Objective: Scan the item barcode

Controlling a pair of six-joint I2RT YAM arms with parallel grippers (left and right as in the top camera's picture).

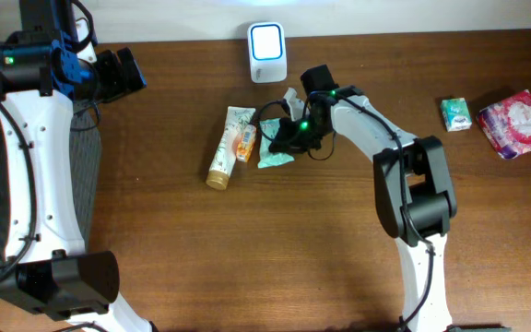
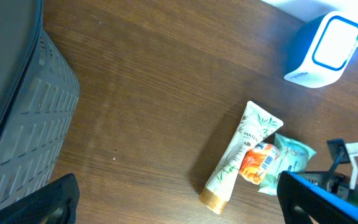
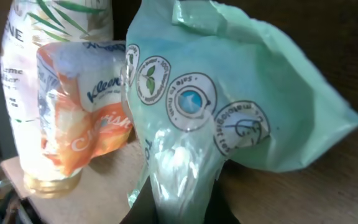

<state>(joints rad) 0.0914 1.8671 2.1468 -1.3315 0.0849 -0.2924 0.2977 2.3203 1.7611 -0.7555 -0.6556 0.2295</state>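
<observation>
Now, right gripper [image 3: 179,211] pinching mint-green pack [image 3: 229,106] (beside orange tissue packet [image 3: 86,118]), left gripper [image 1: 123,72] spread wide.

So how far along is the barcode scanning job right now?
Early on. Done: the right end effector is shut on the green packet. In hand: that packet, lying beside the tube, apart from the scanner. Left: lift it and show its barcode to the scanner.
</observation>
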